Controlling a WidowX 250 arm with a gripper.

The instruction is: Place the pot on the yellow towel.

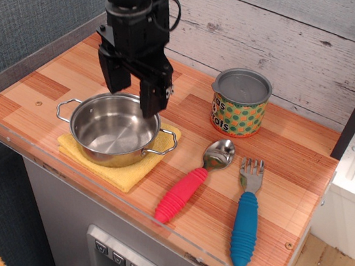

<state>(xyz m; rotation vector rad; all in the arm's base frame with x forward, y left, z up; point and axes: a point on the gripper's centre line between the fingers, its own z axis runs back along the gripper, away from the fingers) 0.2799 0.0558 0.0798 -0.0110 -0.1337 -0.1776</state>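
The shiny steel pot (113, 129) with two wire loop handles sits upright on the yellow towel (120, 162) near the front left of the wooden counter. The towel shows around the pot's front and right side. My black gripper (134, 89) is open and empty. It hangs just above the pot's back rim, clear of the pot, with its fingers (150, 98) pointing down.
A green-and-orange dotted can (239, 104) with a grey lid stands at the back. A red-handled spoon (194, 180) and a blue-handled fork (246, 215) lie to the right of the pot. A clear plastic rim (122, 199) edges the counter's front and left.
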